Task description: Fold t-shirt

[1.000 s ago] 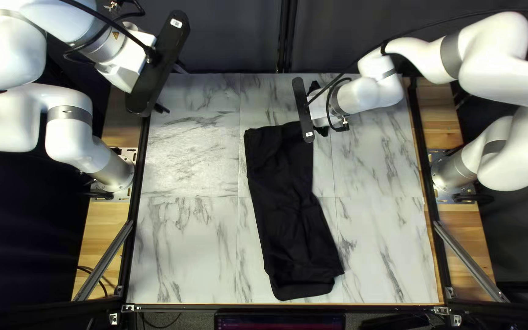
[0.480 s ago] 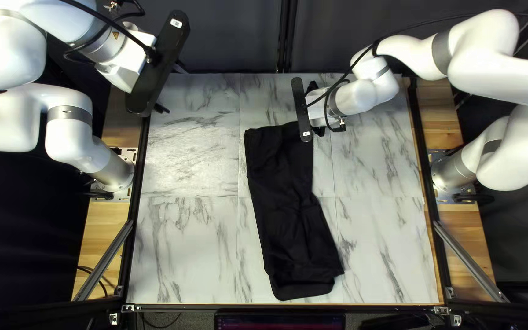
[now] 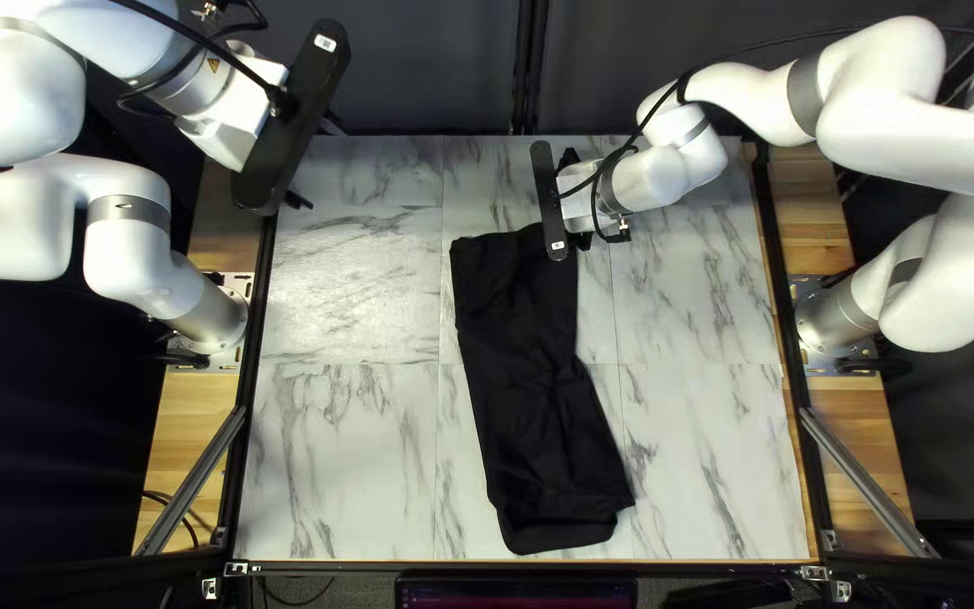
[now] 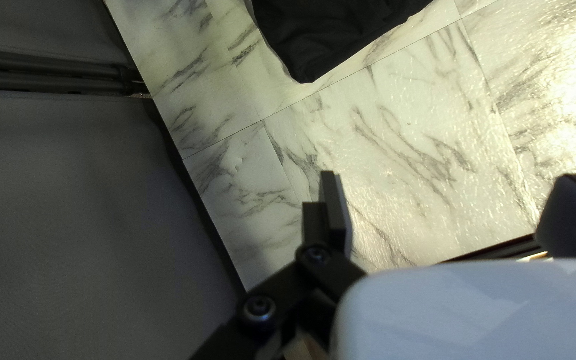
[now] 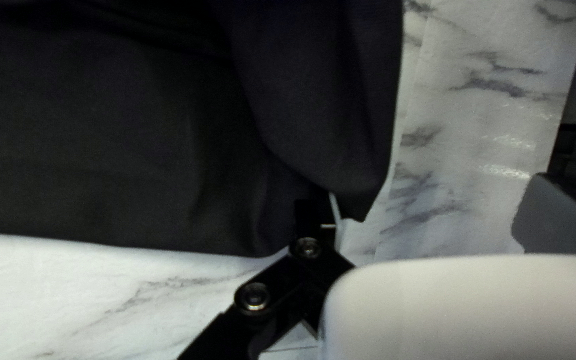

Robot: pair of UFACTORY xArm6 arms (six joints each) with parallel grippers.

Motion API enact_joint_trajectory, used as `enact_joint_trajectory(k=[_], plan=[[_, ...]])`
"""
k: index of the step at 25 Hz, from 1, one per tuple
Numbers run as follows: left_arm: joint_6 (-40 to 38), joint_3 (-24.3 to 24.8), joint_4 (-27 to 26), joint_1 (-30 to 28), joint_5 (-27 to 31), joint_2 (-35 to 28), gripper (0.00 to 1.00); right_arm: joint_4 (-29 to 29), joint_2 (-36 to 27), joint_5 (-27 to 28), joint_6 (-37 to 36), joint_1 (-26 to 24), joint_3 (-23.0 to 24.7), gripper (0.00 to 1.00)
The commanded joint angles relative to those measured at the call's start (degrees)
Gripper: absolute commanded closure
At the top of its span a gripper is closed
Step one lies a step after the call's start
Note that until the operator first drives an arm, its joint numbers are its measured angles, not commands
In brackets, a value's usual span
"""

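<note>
Black shirt [image 3: 532, 372] partly folded mid-frame on the worktop [image 3: 341, 474]; left gripper [image 3: 316, 162] up at upper left, right gripper [image 3: 574, 201] by the shirt's top right corner, both jaws wide.

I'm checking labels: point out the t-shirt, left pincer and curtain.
T-shirt [image 3: 532, 384], top left view: middle of the black cloth.
Left pincer [image 4: 449, 180], left wrist view: midway between its fingertips.
Curtain [image 3: 431, 96], top left view: lower part, left of centre.

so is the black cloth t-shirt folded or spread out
Partly folded: the black cloth t-shirt lies in a long narrow strip, stepped layers showing at its near end.
</note>
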Motion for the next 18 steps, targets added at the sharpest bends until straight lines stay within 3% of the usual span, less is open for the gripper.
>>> enact_joint_trajectory(k=[1,3,5,14,18], plan=[[0.00,0.00,0.00,0.00,0.00,0.00,0.00,-13.19,1.36,-3.20,13.99,-0.43,-2.65,0.00],[0.00,0.00,0.00,0.00,0.00,0.00,0.00,-18.97,2.34,-4.05,20.42,-0.28,-4.29,0.00],[0.00,0.00,0.00,0.00,0.00,0.00,0.00,-20.93,2.75,-4.40,22.92,0.05,-5.29,0.00],[0.00,0.00,0.00,0.00,0.00,0.00,0.00,-23.02,2.74,-4.20,26.16,2.21,-7.63,0.00],[0.00,0.00,0.00,0.00,0.00,0.00,0.00,-20.80,-0.16,-3.55,24.02,3.03,-5.85,0.00]])
